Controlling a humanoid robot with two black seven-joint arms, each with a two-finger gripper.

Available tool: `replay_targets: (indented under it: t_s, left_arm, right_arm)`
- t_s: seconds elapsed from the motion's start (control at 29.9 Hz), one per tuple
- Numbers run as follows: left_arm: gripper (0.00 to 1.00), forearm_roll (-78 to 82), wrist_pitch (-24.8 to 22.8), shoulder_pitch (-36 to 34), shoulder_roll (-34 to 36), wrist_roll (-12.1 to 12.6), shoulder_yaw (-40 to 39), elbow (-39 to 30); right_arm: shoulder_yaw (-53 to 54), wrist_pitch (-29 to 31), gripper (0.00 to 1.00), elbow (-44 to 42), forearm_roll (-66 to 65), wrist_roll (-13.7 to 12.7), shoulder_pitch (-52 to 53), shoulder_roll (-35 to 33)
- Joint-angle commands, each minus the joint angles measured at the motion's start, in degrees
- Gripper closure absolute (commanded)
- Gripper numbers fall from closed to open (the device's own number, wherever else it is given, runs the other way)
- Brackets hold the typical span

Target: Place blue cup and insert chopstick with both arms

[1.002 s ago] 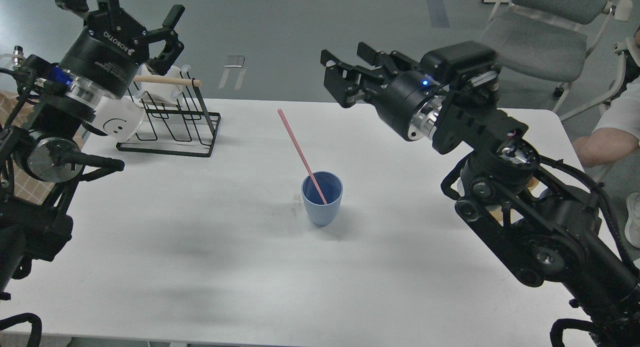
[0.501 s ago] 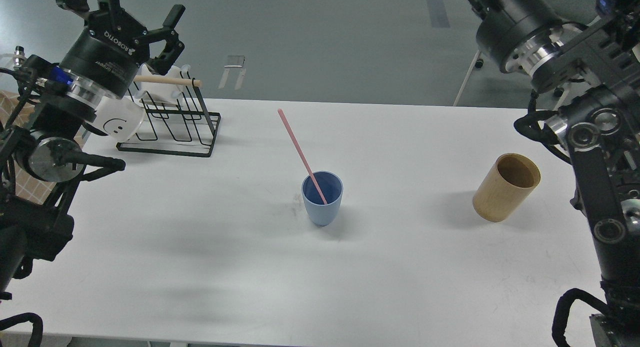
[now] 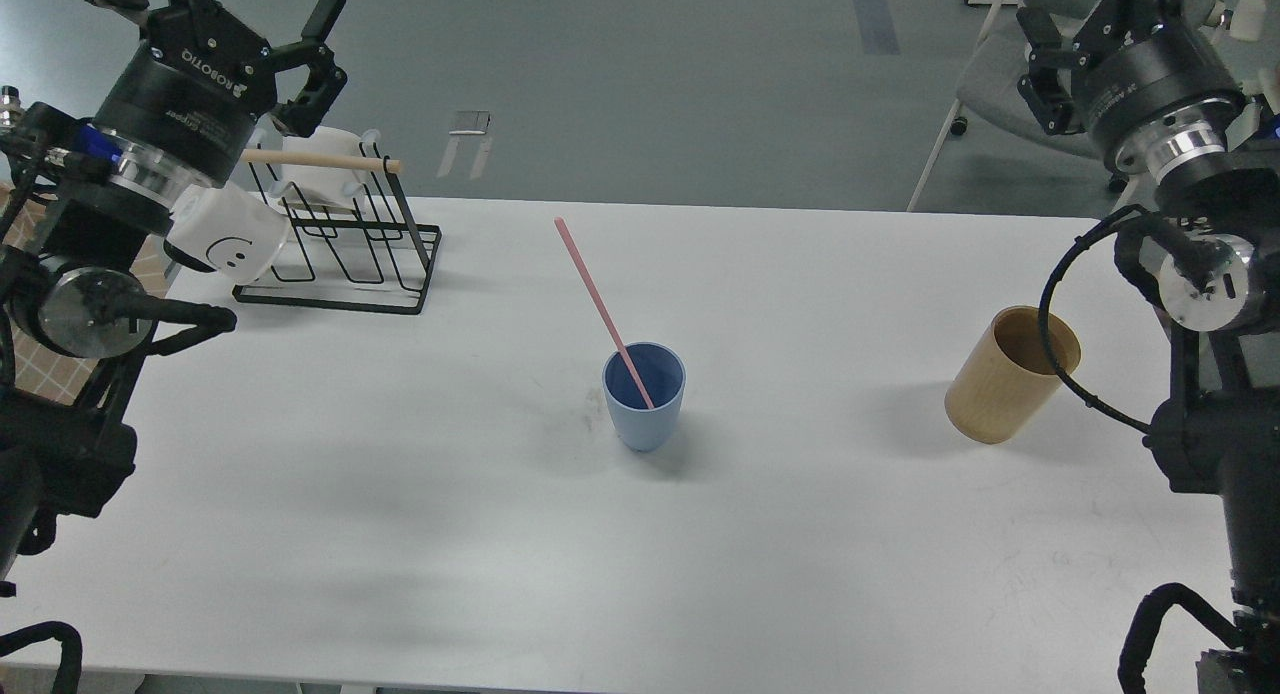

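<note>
The blue cup (image 3: 644,404) stands upright near the middle of the white table (image 3: 400,494). The pale-pink chopstick (image 3: 597,299) stands in it, leaning up and to the far left, its lower end inside the cup. My left gripper (image 3: 215,4) is at the top left, above the wire rack, open and empty, far from the cup. My right gripper (image 3: 1110,4) is at the top right beyond the table's far edge, partly cut off by the frame. Its fingers look spread, with nothing between them.
A black wire rack (image 3: 345,254) topped by a wooden rod (image 3: 320,160) stands at the far left, with a white smiley-face mug (image 3: 228,236) beside it. A tan wooden cup (image 3: 1010,379) stands at the right near my right arm. A grey chair (image 3: 990,69) is beyond the table.
My right arm has swung from over the table's middle to the far right and up, uncovering the tan wooden cup. My left gripper has shifted slightly left. Cup and chopstick have not moved.
</note>
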Motion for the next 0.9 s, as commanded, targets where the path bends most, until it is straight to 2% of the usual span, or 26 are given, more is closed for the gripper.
replay_targets:
  t_s: [0.0, 0.53, 0.6, 0.73, 0.87]
  left_arm:
    - [0.04, 0.0, 0.1, 0.0, -0.3, 0.1, -0.1, 0.0]
    - [0.04, 0.0, 0.2, -0.2, -1.6, 1.0, -0.8, 0.5]
    - [0.04, 0.0, 0.2, -0.2, -1.7, 1.0, -0.8, 0.7]
    - [0.04, 0.0, 0.2, -0.2, -2.9, 1.0, -0.8, 1.3]
    - [0.04, 0.0, 0.2, -0.2, -3.6, 1.0, -1.0, 1.4]
  right_arm:
    - [1.3, 0.0, 0.00, -0.9, 3.7, 0.0, -0.4, -0.8]
    - [3.8, -0.1, 0.00, -1.2, 4.7, 0.2, -3.2, -1.0]
    - [3.8, 0.1, 0.00, -1.4, 6.5, 0.9, -3.2, -1.0]
    - [3.8, 1.2, 0.00, -3.8, 13.6, 5.3, -3.1, -1.2]
    - [3.7, 1.2, 0.00, -4.2, 14.0, 6.8, -2.9, -1.2]
